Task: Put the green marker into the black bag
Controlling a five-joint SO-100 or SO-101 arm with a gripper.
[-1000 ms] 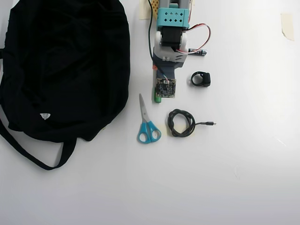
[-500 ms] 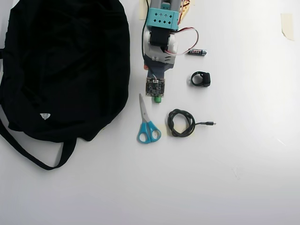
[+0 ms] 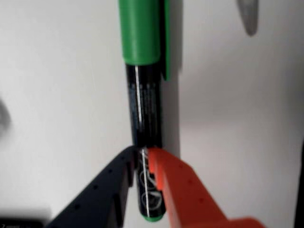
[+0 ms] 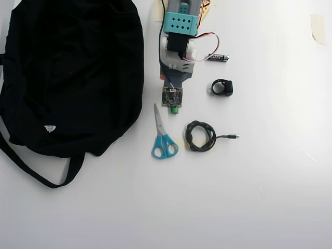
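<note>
Marker (image 3: 144, 109) runs straight ahead from my pincer (image 3: 142, 164), green cap outermost, dark printed barrel beneath my two closed fingers near its green end.

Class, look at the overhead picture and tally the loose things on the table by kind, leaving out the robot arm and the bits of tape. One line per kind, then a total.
Black bag: 1
Green marker, under the gripper: 1
Blue-handled scissors: 1
Coiled black cable: 1
Battery: 1
Small black ring-shaped clip: 1
Total: 6
</note>
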